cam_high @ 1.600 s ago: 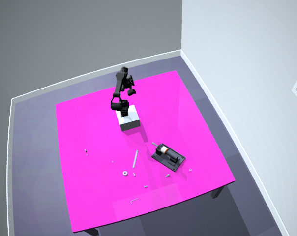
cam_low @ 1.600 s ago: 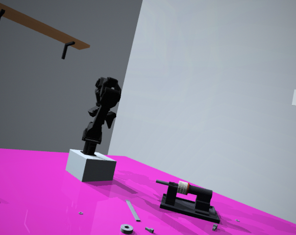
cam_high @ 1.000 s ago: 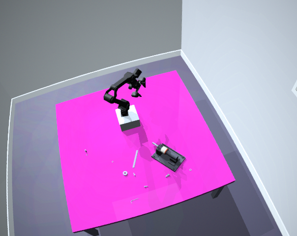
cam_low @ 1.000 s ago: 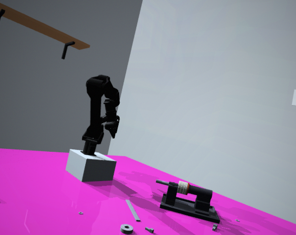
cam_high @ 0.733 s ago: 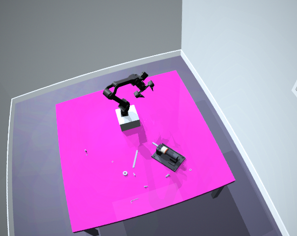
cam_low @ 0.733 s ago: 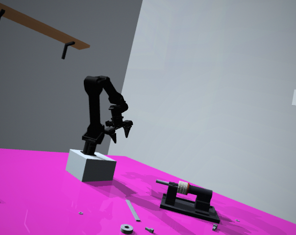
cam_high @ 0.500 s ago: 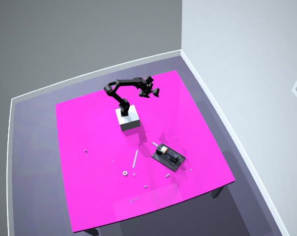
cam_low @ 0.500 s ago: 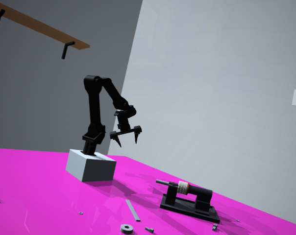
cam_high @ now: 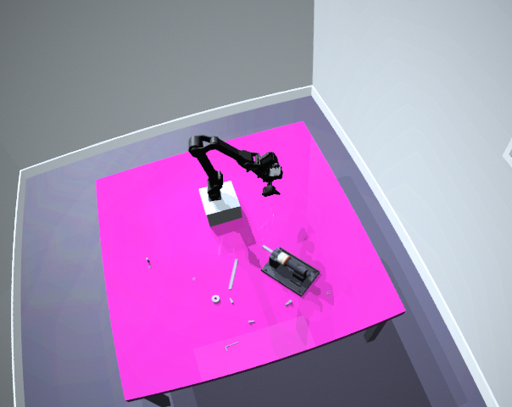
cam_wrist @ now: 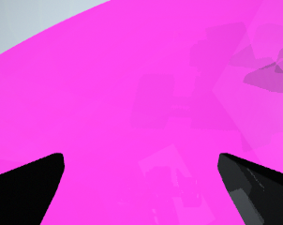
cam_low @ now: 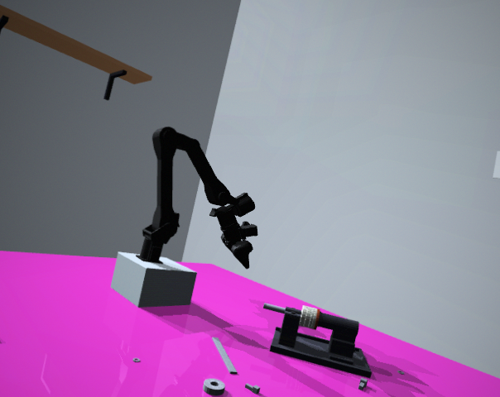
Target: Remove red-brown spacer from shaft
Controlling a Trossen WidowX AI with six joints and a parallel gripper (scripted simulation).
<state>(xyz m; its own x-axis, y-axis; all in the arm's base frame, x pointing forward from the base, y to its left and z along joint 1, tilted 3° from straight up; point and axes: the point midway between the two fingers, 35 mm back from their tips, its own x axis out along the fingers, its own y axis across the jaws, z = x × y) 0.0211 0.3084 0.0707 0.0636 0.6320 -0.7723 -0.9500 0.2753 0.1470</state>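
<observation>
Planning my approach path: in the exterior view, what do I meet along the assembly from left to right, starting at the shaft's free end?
Shaft → slim upright support → pale spacers → red-brown spacer → big housing block
</observation>
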